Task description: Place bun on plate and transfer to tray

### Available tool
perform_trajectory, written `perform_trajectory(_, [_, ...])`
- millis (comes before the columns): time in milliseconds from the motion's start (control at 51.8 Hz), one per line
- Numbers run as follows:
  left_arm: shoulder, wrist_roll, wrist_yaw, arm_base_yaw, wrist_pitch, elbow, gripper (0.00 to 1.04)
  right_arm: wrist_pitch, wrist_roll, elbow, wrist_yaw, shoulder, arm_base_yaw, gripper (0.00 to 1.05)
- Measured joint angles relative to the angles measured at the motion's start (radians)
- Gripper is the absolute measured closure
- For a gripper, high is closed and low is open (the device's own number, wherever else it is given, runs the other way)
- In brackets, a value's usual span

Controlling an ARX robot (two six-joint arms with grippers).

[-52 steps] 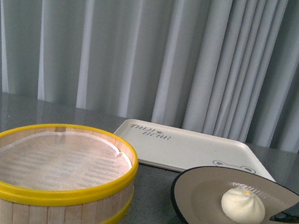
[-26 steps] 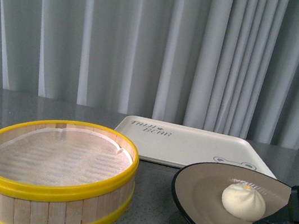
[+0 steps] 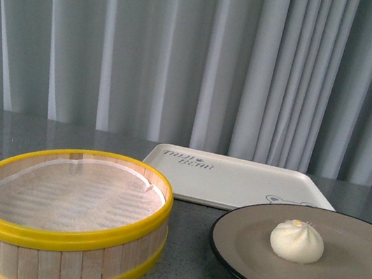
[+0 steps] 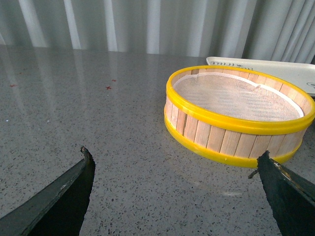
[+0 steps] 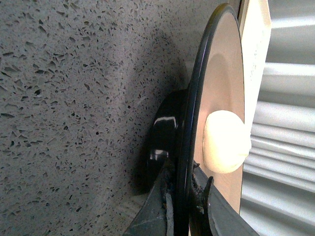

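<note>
Front view: the bun (image 3: 297, 240) sits upright on the plate (image 3: 244, 242) at the lower right of the frame, a little left of the plate's middle, pleats up, with a small yellowish spot on top. The plate looks level. Its far edge overlaps the near right edge of the tray (image 3: 236, 183), which lies flat just right of centre at mid-height, with lettering at its far left corner and part of a bear face showing beside the plate. I cannot tell whether the plate touches the tray or the counter (image 4: 98, 108). The right claw (image 5: 186, 199) is narrow, clamped on the plate's black rim, one finger under the dark underside and one on the beige inside. In the front view it shows only as a dark shape and a grey block in the lower right corner, apart from the bun. The left claw (image 4: 173, 150) is wide, with nothing between its tips, over the speckled grey counter near the steamer basket (image 4: 221, 140). The basket fills the lower left of the front view: yellow rims, wooden slats, a white liner inside. A pale pleated curtain (image 3: 185, 54) hangs behind everything.
</note>
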Motion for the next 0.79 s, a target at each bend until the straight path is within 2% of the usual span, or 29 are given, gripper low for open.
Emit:
perform_trajectory(77, [0.000,0.000,0.000,0.000,0.000,0.000,0.07,0.056,-0.029,-0.018,0.008,0.004,-0.006,1.02])
perform_trajectory(213, [0.000,0.000,0.000,0.000,0.000,0.000,0.07,0.244,-0.131,-0.028,0.021,0.015,-0.030,1.02])
perform_trajectory(290, [0.000,0.000,0.000,0.000,0.000,0.000,0.07,0.248,-0.133,-0.003,0.024,0.009,-0.031,1.02])
perform_trajectory(464, [0.000,0.000,0.000,0.000,0.000,0.000,0.07,0.231,-0.043,0.111,-0.097,0.038,-0.066,1.02])
perform_trajectory(560, [0.000,0.000,0.000,0.000,0.000,0.000,0.07,0.207,0.031,0.249,-0.165,0.118,-0.129,1.02])
perform_trajectory(792, [0.000,0.000,0.000,0.000,0.000,0.000,0.07,0.154,0.049,0.456,-0.303,0.307,-0.248,1.02])
